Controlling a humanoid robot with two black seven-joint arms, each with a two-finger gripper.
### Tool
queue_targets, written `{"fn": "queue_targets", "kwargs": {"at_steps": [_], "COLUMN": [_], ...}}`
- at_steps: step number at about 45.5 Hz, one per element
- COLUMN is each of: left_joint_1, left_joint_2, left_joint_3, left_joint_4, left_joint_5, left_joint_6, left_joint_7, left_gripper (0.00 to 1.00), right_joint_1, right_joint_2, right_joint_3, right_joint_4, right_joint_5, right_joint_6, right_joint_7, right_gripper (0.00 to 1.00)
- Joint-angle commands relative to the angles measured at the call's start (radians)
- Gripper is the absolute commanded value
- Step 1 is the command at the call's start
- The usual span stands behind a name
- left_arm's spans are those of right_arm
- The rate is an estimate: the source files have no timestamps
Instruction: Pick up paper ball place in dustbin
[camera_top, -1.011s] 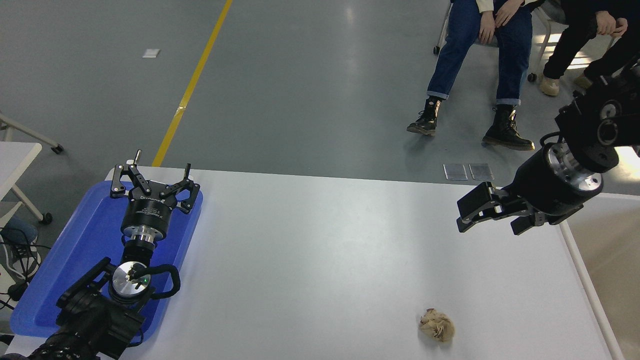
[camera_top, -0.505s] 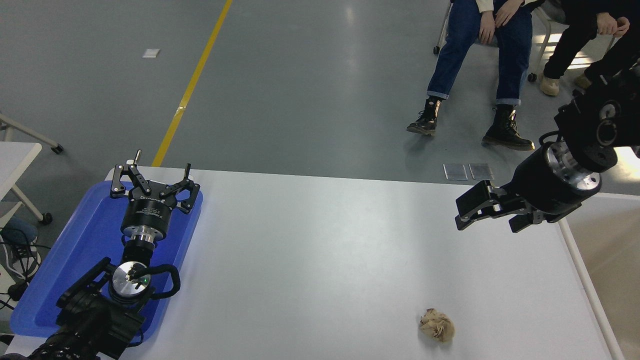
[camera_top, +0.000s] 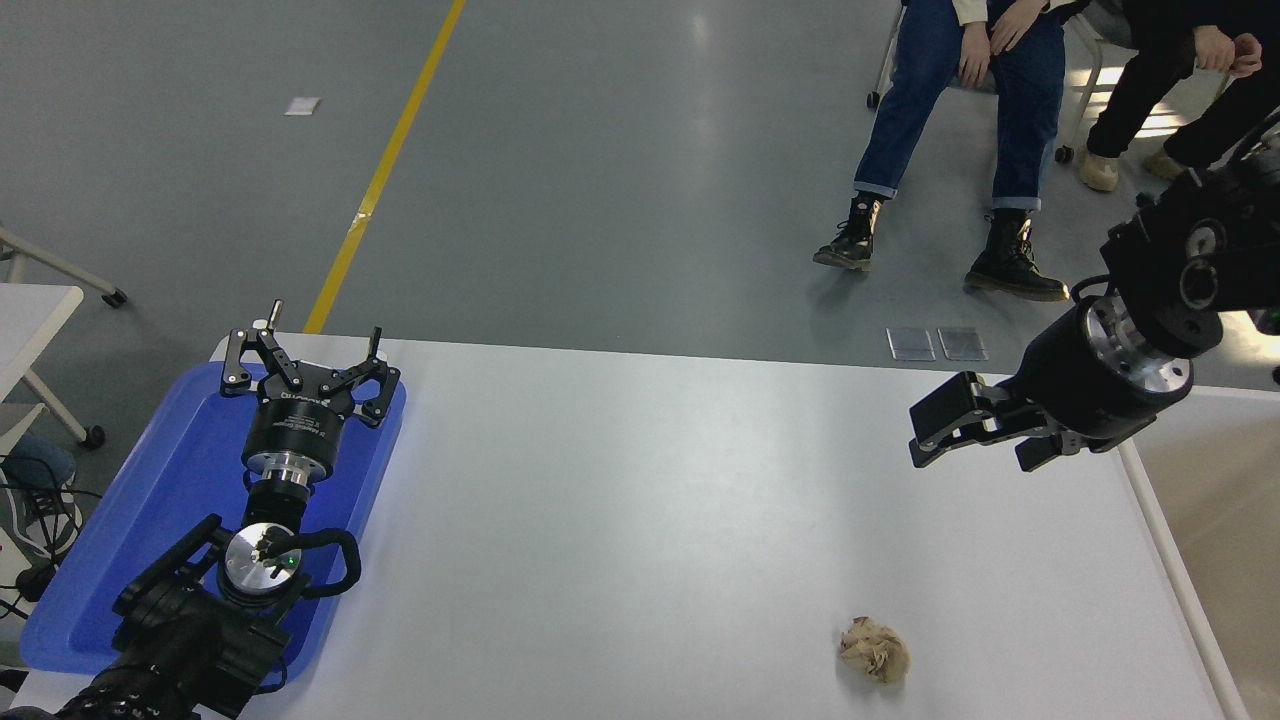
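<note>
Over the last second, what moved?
Only the right arm: the right gripper crept slightly down and left over the table's far right part, gripping nothing. The paper ball lies where it was near the front edge, untouched. The left gripper stayed parked over the blue tray.
</note>
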Motion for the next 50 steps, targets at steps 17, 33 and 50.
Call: {"fn": "queue_targets", "kwargs": {"at_steps": [17, 33, 50], "left_joint_1": [0.000, 0.000, 0.000], "left_joint_2": [0.000, 0.000, 0.000], "left_joint_3": [0.000, 0.000, 0.000], "left_joint_4": [-0.001, 0.000, 0.000], "left_joint_5": [0.000, 0.000, 0.000], "left_joint_6": [0.000, 0.000, 0.000], "left_joint_7": [0.000, 0.000, 0.000], "left_gripper": [1.00, 1.00, 1.00], "right_joint_1": [-0.303, -0.545, -0.769], "right_joint_2": [-0.002, 0.016, 0.065], "right_joint_3": [0.156, 0.289, 0.348], "right_joint_4": [-0.078, -0.190, -0.359], "right_joint_5": [-0.020, -0.074, -0.264], "right_joint_6": [-0.082, -0.177, -0.298], "right_joint_7": [0.001, 0.001, 0.004], "right_gripper": [1.00, 1.00, 1.00]}}
